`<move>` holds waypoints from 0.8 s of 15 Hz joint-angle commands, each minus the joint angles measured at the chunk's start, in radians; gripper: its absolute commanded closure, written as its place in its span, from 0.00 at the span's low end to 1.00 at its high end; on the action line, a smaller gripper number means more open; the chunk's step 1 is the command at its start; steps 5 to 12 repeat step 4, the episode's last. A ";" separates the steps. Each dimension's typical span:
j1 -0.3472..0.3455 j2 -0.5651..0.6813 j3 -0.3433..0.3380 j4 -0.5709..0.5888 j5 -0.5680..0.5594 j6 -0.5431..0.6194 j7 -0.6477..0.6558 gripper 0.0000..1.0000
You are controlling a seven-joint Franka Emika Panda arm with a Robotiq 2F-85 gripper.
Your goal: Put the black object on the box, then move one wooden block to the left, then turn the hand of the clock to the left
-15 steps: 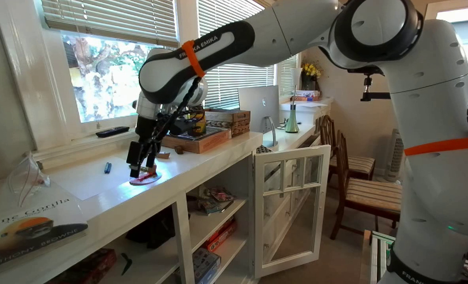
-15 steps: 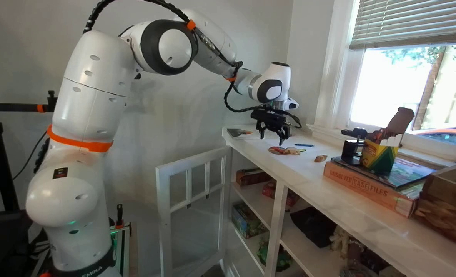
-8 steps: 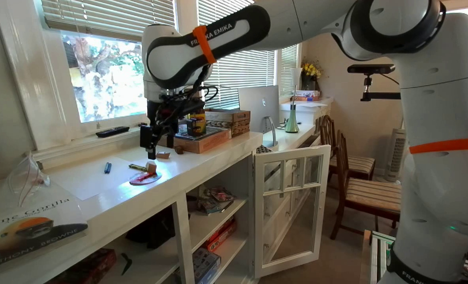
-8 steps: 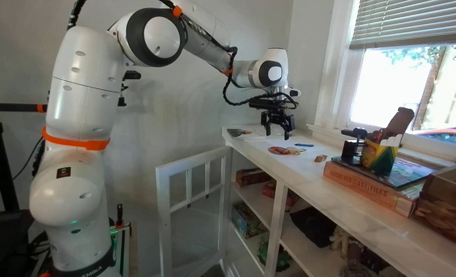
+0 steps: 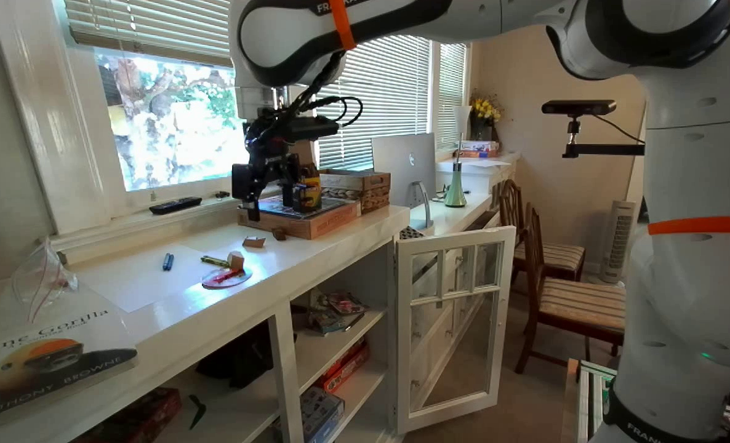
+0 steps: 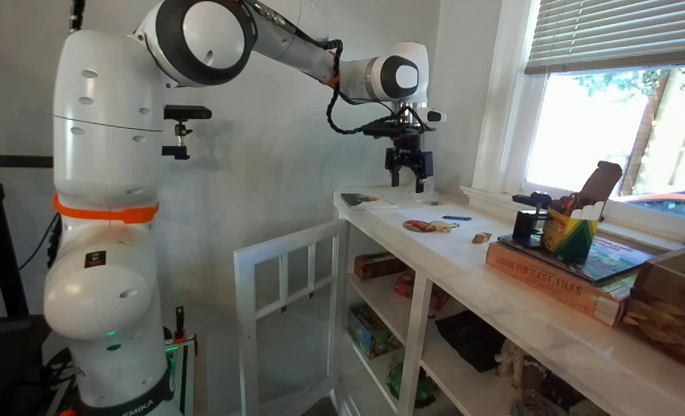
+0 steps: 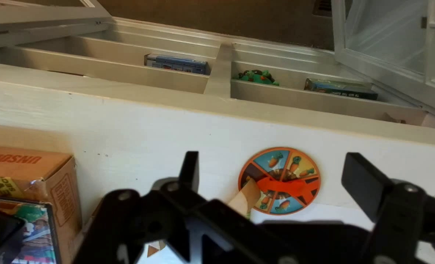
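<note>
The clock is a round coloured disc with a red-orange hand, flat on the counter in the wrist view (image 7: 276, 167) and in an exterior view (image 5: 217, 280). A wooden block (image 7: 252, 194) leans on its edge. Another wooden block (image 6: 481, 237) lies between the disc and the box. The brown box (image 6: 544, 283) carries a flat game with the black object (image 6: 527, 222) on top; the box also shows in an exterior view (image 5: 334, 219). My gripper (image 7: 270, 172) is open and empty, above the counter; it shows in both exterior views (image 5: 271, 206) (image 6: 407, 184).
A yellow crayon box (image 6: 570, 231) stands beside the black object. A wooden crate (image 6: 672, 306) is beyond the brown box. Blue crayons (image 5: 168, 262), a book (image 5: 51, 351) and a plastic bag (image 5: 42, 280) lie on the counter. A glass-paned cabinet door (image 5: 457, 326) hangs open below.
My gripper has risen from close over the disc to well above the counter and turned more upright. The disc, the blocks and the black object have not visibly moved.
</note>
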 commanded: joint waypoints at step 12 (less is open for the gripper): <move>-0.006 -0.036 -0.001 0.001 0.030 0.007 0.010 0.00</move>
